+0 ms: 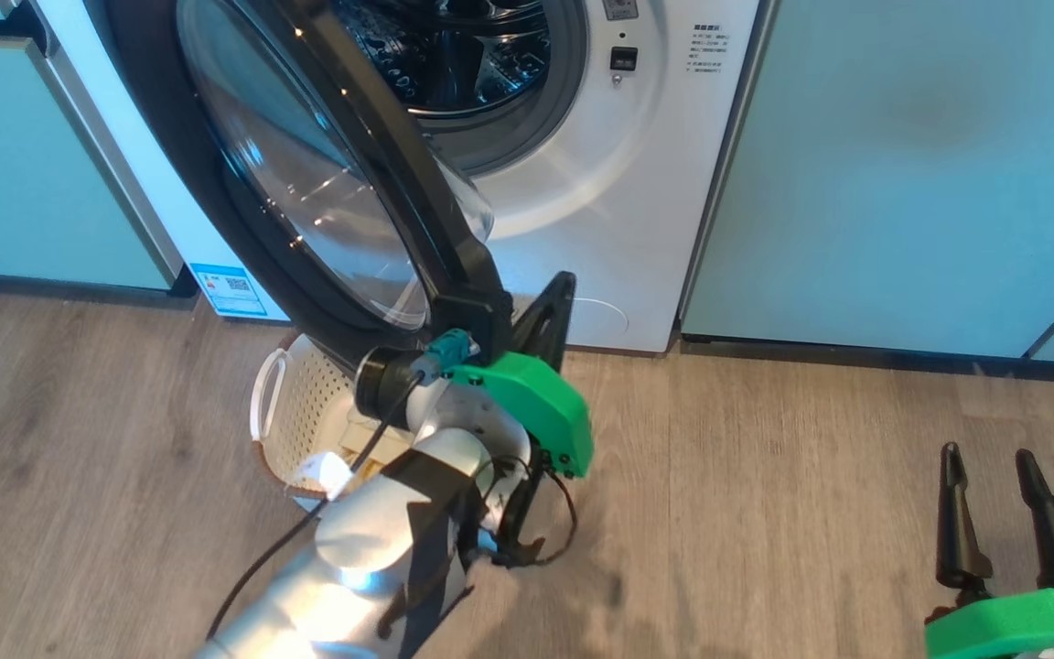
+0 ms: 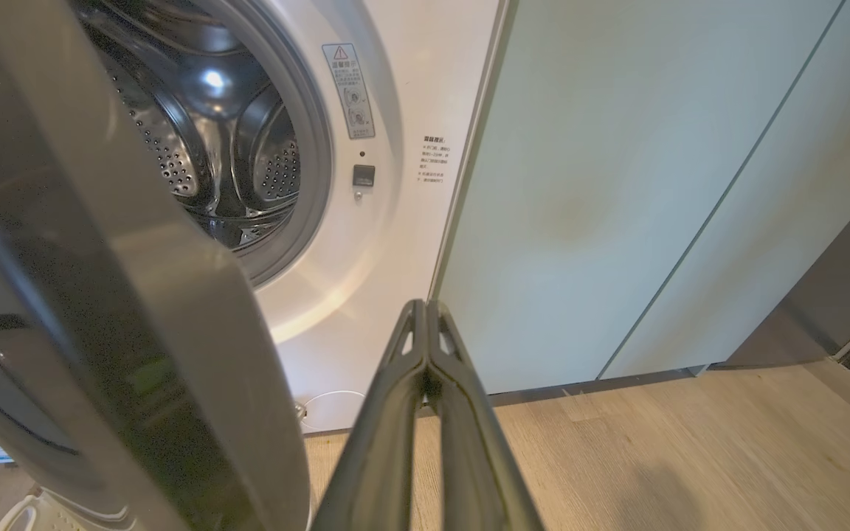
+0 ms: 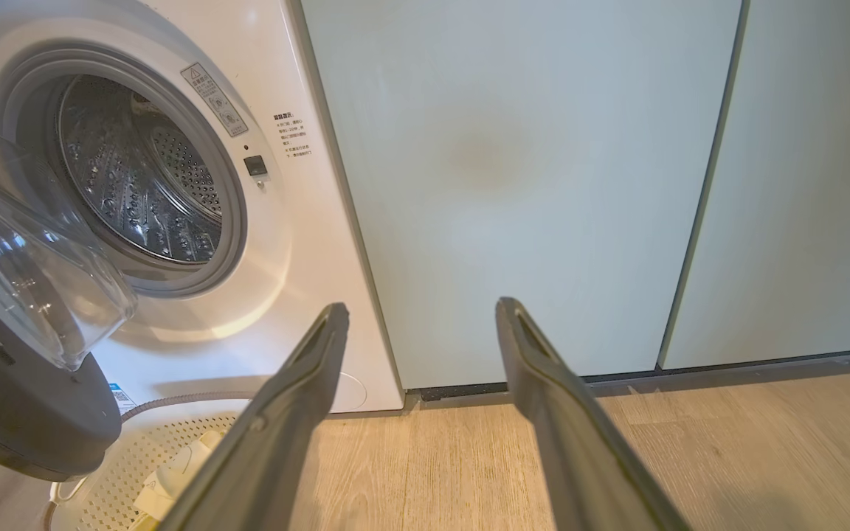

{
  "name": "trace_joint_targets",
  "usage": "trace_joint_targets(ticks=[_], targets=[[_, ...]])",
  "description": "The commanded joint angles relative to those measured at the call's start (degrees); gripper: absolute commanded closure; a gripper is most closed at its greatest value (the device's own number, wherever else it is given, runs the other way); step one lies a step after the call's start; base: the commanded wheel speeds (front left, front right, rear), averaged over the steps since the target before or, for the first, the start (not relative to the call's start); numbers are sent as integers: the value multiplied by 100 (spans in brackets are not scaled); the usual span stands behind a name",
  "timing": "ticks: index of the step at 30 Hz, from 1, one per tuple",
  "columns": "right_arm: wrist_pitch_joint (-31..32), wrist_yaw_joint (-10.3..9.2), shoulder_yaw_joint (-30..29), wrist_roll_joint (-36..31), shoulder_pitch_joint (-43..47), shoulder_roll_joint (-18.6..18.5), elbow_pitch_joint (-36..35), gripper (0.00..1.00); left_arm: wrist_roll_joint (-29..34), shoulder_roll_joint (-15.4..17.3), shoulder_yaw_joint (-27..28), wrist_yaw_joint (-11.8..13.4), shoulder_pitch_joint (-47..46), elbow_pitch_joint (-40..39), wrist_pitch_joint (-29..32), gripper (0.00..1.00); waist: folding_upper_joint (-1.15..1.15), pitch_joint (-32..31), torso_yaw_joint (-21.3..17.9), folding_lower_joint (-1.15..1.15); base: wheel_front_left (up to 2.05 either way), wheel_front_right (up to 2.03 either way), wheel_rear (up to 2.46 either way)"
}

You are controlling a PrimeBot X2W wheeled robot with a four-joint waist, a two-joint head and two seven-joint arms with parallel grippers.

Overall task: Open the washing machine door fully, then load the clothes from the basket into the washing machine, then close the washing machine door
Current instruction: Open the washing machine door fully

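Observation:
The white washing machine (image 1: 637, 183) stands with its steel drum (image 3: 137, 192) exposed. Its black-rimmed glass door (image 1: 307, 210) is swung partway out to the left, over the cream perforated basket (image 1: 294, 416). Pale clothes (image 3: 170, 479) lie in the basket, mostly hidden by the door and my left arm. My left gripper (image 1: 562, 286) is shut on nothing, its fingers (image 2: 425, 346) pressed together just right of the door's free lower edge (image 2: 196, 354); whether it touches the door I cannot tell. My right gripper (image 1: 987, 453) is open, low over the floor at the right.
Pale green cabinets (image 1: 902, 165) flank the machine on the right, and another cabinet (image 1: 24, 165) on the left. A small round white panel cover (image 1: 600, 316) sits low on the machine front. Wooden floor (image 1: 765, 476) stretches between my two arms.

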Motion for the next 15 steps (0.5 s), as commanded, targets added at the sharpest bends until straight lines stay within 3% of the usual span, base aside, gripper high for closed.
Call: trace_joint_targets(ticks=[1,15], targets=[[-41,-16,140,-5,-247,-48,-155,0,-45,45,182,37,-350,-74,-78,100,0,-1,7,0,0,0,0],[-31,-16,85,-36,-258,-48,-183,0,-440,45,82,191,-610,593,-305,100,0,57,103,0,0,0,0]])
